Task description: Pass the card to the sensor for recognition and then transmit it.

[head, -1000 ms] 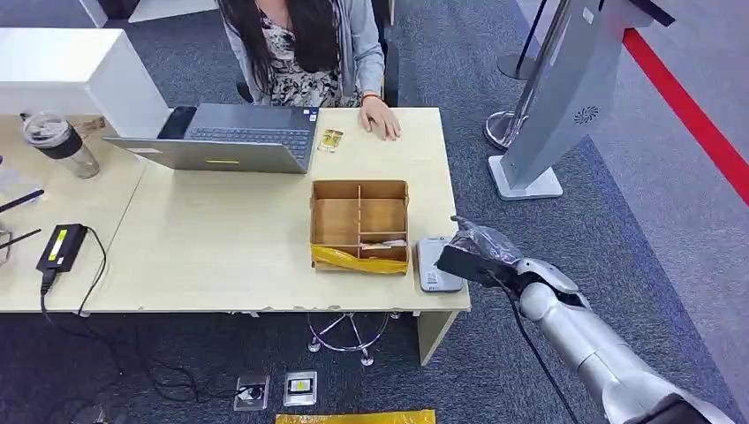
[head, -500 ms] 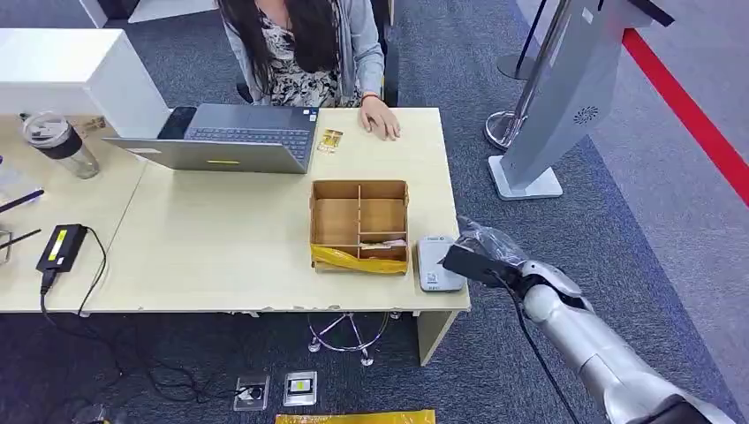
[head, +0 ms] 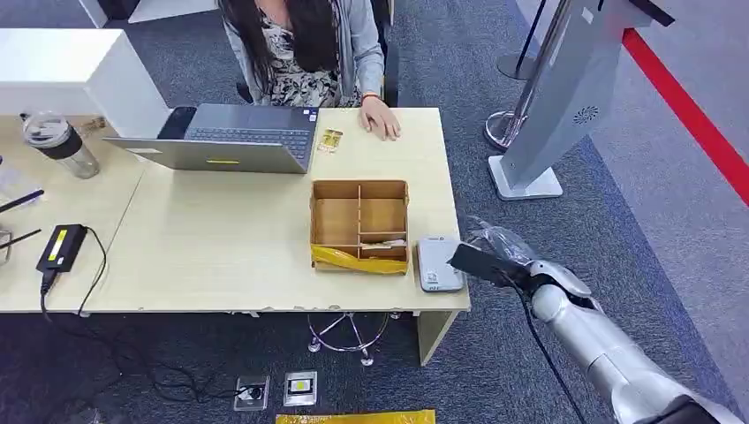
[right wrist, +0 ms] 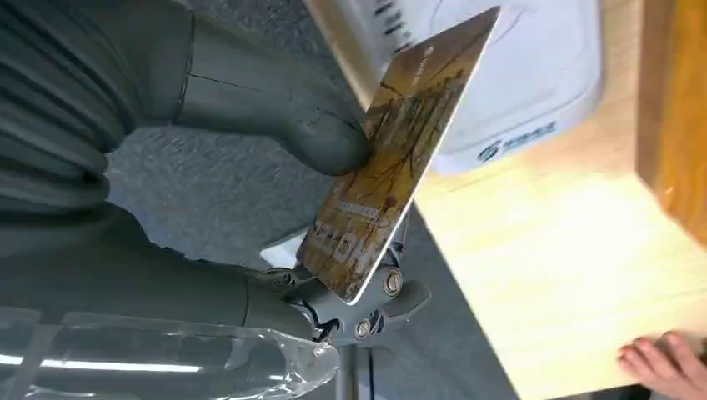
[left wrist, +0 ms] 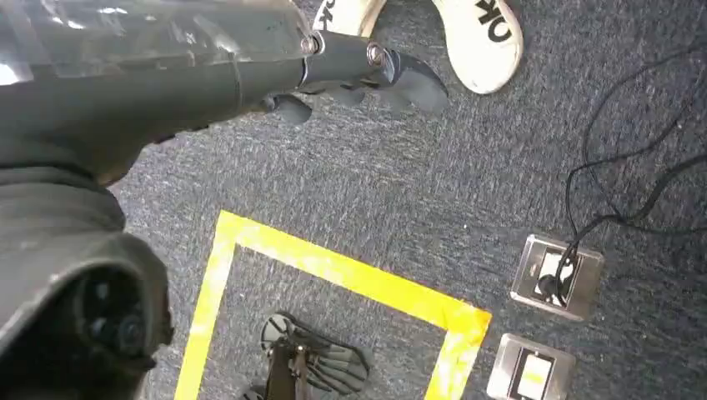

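I see a pale wooden tabletop (head: 230, 238) on grey carpet (head: 618, 221); the divided cardboard box (head: 359, 223) holds small items; my right hand (head: 495, 256) pinches the gold card (right wrist: 400, 150); my left hand (left wrist: 350, 75) hangs with nothing in it, fingers apart.

Gold patterned card (right wrist: 398, 158); seemingly white sensor (head: 437, 262).

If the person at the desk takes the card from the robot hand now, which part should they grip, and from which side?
The free end of the card, the half pointing toward the white sensor. The right robot hand pinches the opposite end between thumb and fingers, so that end is covered. The card stands on edge beside the desk, so fingers probably fit best on its two flat faces, coming from the desk side.
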Available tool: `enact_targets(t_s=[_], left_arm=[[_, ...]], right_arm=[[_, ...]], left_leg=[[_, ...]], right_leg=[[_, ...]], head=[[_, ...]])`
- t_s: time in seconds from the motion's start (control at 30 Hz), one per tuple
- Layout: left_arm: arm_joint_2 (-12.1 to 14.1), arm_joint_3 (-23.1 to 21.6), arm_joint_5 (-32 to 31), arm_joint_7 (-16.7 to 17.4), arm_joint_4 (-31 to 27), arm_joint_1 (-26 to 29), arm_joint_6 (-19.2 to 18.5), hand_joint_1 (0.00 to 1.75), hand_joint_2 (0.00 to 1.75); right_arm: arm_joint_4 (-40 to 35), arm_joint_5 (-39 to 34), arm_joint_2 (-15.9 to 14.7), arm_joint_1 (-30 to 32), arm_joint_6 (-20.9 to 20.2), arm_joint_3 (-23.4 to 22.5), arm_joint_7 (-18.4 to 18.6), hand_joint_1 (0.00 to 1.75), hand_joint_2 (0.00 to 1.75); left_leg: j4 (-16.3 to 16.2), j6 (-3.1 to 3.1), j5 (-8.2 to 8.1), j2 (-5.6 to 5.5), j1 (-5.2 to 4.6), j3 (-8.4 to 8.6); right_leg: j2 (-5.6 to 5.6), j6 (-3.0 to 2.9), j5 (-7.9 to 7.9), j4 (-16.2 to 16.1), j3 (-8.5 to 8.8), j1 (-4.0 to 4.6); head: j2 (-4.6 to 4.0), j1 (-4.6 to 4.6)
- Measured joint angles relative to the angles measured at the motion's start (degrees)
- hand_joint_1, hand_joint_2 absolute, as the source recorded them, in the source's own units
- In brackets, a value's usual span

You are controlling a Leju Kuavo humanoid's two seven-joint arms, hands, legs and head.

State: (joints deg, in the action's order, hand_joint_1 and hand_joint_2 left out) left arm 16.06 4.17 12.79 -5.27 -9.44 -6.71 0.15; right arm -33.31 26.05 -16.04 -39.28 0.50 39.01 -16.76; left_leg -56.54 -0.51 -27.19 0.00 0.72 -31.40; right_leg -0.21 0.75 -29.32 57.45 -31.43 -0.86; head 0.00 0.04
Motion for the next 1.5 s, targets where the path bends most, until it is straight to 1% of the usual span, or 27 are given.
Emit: enact_targets(t_s=[0.07, 0.17, 0.3, 0.47, 0.57, 0.7, 0.83, 0.93, 1.03, 1.17, 1.33, 1.5], left_arm=[[-0.02, 0.02, 0.07, 0.00, 0.00, 0.01, 0.37, 0.00, 0.00], [-0.09, 0.11, 0.42, 0.00, 0.00, 0.00, 0.44, 0.00, 0.00], [-0.24, 0.50, 0.94, 0.09, 0.02, 0.00, 0.74, 0.00, 0.00], [-0.50, 0.90, 1.25, 0.22, 0.02, 0.00, 0.87, 0.00, 0.00], [-0.79, 0.92, 1.22, 0.22, 0.02, -0.02, 0.87, 0.00, 0.00], [-1.25, 0.92, 0.72, 0.22, 0.02, -0.42, 0.83, 0.00, 0.00], [-1.66, 0.92, 0.61, 0.26, 0.02, -0.90, 0.72, 0.00, 0.00], [-1.90, 0.92, 0.50, 0.37, 0.02, -1.13, 0.39, 0.00, 0.00], [-2.10, 0.92, 0.41, 0.79, 0.02, -1.37, 0.37, 0.00, 0.00], [-2.25, 0.92, 0.41, 0.90, 0.02, -1.71, 0.37, 0.00, 0.00], [-2.49, 0.92, 0.15, 1.29, 0.02, -1.93, 0.37, 0.00, 0.00], [-2.51, 0.92, -0.07, 1.92, 0.00, -2.38, 0.42, 0.00, 0.00]], right_arm=[[-0.19, 0.34, -0.75, -1.13, 0.79, -0.23, 0.43, 1.75, 1.75], [-0.37, 1.09, -1.84, -4.40, 2.43, -1.12, 0.79, 1.75, 1.75], [-0.74, 2.53, -3.02, -10.68, 2.25, -1.86, 0.66, 1.75, 1.75], [-0.74, 3.04, -3.19, -19.15, 2.32, -2.75, -0.07, 1.75, 1.75], [-0.63, 3.13, -2.91, -23.20, 1.95, -2.84, -0.15, 1.75, 1.75], [-0.20, 4.72, -0.52, -26.79, 1.60, -2.69, -0.13, 1.75, 1.75], [1.25, 5.20, 3.11, -28.85, 1.31, -2.14, 0.18, 1.75, 1.75], [2.06, 6.19, 5.58, -29.42, 1.23, -1.79, -0.07, 1.75, 1.75], [3.45, 7.17, 8.85, -29.49, 1.14, -1.22, -0.20, 1.75, 1.75], [5.09, 7.61, 11.98, -29.48, 1.14, -0.61, -0.11, 1.75, 1.75], [6.89, 7.65, 14.25, -29.46, 1.23, -0.39, -0.04, 1.75, 1.75], [8.20, 7.65, 15.13, -29.26, 1.51, -0.09, 0.09, 1.75, 1.75]], left_leg=[[0.00, 0.00, 0.00, 0.00, -0.02, -0.03], [-0.01, 0.00, 0.01, 0.00, -0.02, -0.02], [-0.01, 0.00, 0.01, 0.01, -0.02, -0.03], [-0.01, 0.00, 0.01, 0.00, -0.01, -0.06], [-0.01, 0.00, 0.01, -0.01, -0.01, -0.09], [-0.01, 0.00, 0.01, 0.00, 0.00, -0.09], [-0.01, -0.01, 0.01, 0.01, 0.01, -0.06], [-0.01, -0.01, 0.02, -0.02, 0.06, -0.08], [-0.01, -0.02, 0.02, -0.01, 0.07, -0.09], [-0.01, -0.02, 0.02, -0.01, 0.07, -0.08], [-0.01, -0.02, 0.02, -0.01, 0.07, -0.09], [-0.02, -0.02, 0.02, -0.02, 0.06, -0.09]], right_leg=[[0.00, 0.01, 0.01, 0.01, -0.02, -0.02], [0.01, 0.00, 0.03, 0.01, -0.02, -0.02], [0.02, -0.01, 0.04, 0.01, -0.06, -0.02], [0.00, -0.01, 0.03, 0.02, -0.07, -0.01], [-0.01, -0.01, 0.03, 0.02, -0.07, -0.01], [0.01, -0.01, 0.03, 0.02, -0.06, 0.00], [0.03, -0.01, 0.03, 0.03, -0.08, 0.01], [-0.06, -0.02, 0.03, 0.03, -0.06, 0.07], [-0.02, -0.02, 0.03, 0.03, -0.08, 0.09], [-0.01, -0.02, 0.02, 0.03, -0.08, 0.09], [-0.03, -0.02, 0.02, 0.02, -0.10, 0.08], [-0.03, -0.02, 0.02, 0.02, -0.10, 0.08]], head=[[0.00, -0.02], [0.00, -0.02], [0.00, -0.02], [0.00, -0.02], [0.00, -0.02], [0.00, 0.02], [0.00, -0.02], [0.00, 0.02], [0.00, -0.02], [0.00, 0.00], [0.00, -0.02], [0.00, 0.00]])
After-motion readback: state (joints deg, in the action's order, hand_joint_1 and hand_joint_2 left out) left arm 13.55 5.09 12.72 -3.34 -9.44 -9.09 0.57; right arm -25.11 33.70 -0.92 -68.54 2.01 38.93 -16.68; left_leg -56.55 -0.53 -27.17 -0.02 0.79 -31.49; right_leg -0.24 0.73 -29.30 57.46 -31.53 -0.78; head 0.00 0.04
